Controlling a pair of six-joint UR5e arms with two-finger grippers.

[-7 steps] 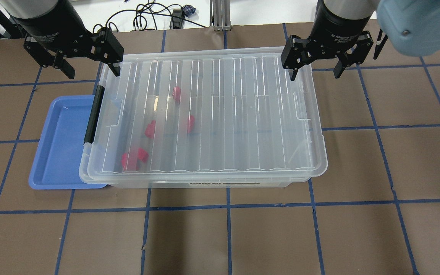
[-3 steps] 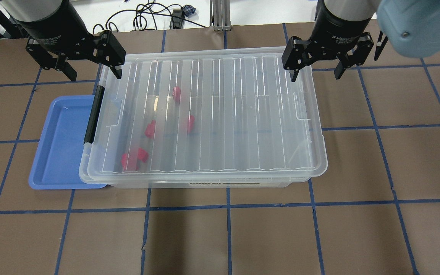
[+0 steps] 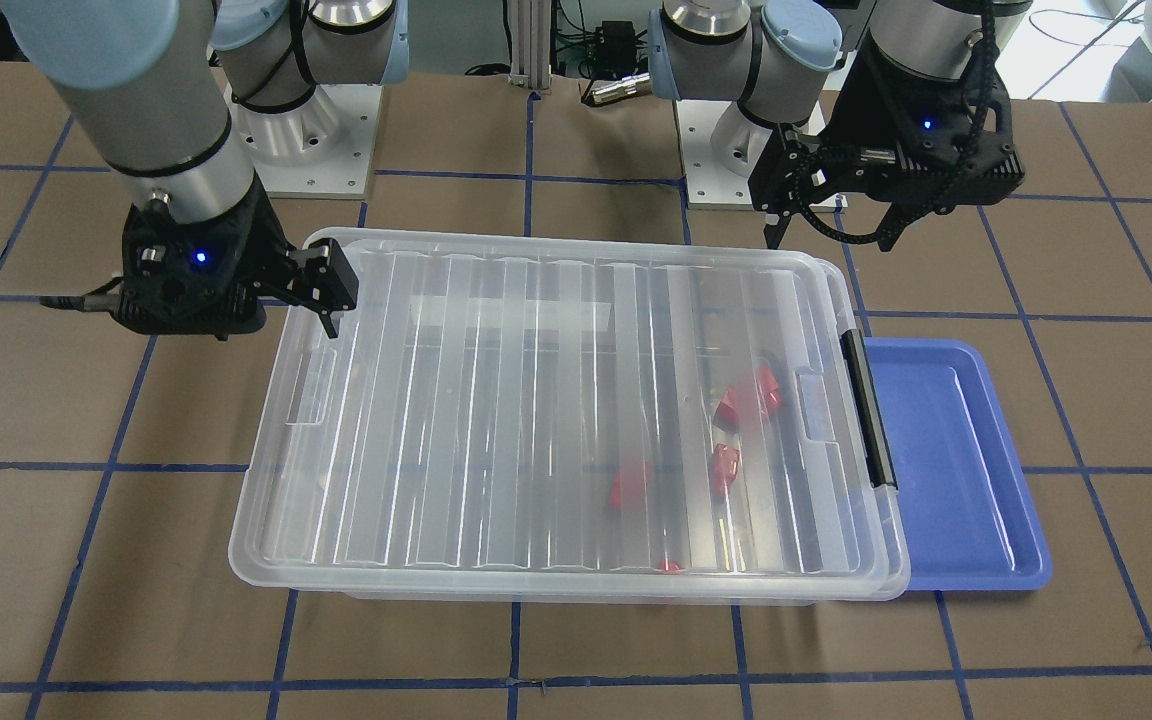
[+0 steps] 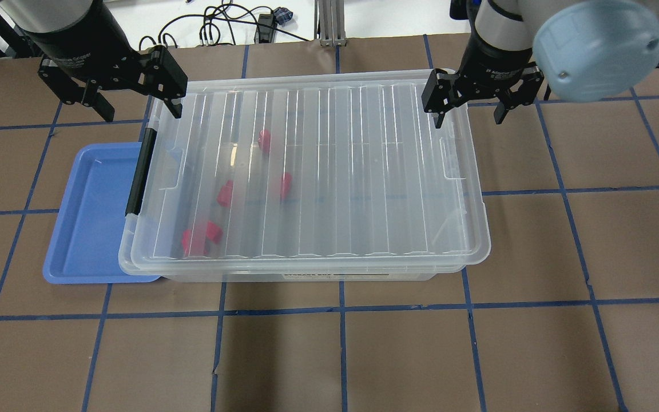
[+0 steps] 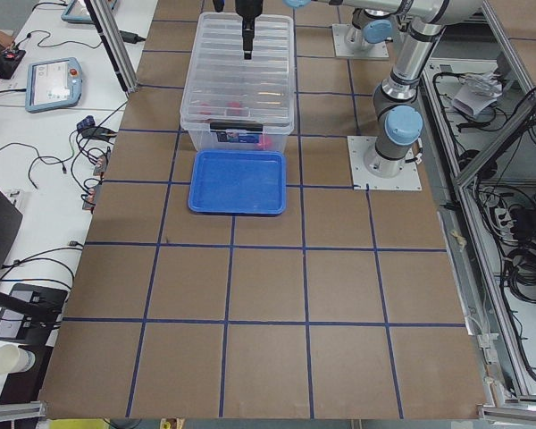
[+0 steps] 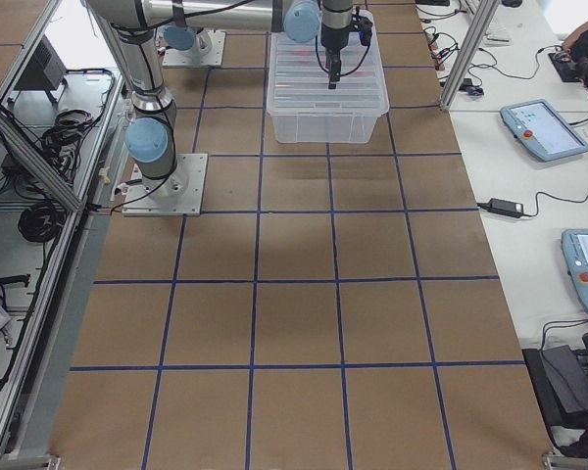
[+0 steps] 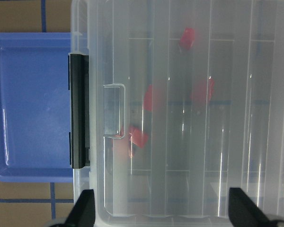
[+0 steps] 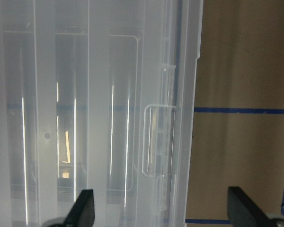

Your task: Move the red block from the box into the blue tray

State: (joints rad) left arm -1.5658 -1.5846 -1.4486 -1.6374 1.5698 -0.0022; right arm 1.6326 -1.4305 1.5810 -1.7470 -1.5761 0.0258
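Nothing of the task is done yet. The box (image 4: 306,276) sits shut with its ribbed lid (image 4: 375,171) flat on top. At least 4 red blocks (image 4: 225,193) lie inside it, gathered toward the end with the black latch (image 4: 138,171); through the cloudy plastic I cannot count them surely. The blue tray (image 4: 86,217) lies close against that latch end of the box, and no block shows in it.

The left claw (image 4: 137,106) hangs above the latch end of the box, jaws spread wide and holding nothing. The right claw (image 4: 469,117) hangs above the box's other end, also wide and holding nothing; in its wrist view the rim of that end falls between its 2 fingers. Neither claw touches the box.

What is left, as I judge it, is everything: free the latch, lift the lid off the box, reach in for 1 block, carry it out past the latch end and set it down in the tray. With 1 claw at each end of the box, taking off the lid looks like the step in hand.
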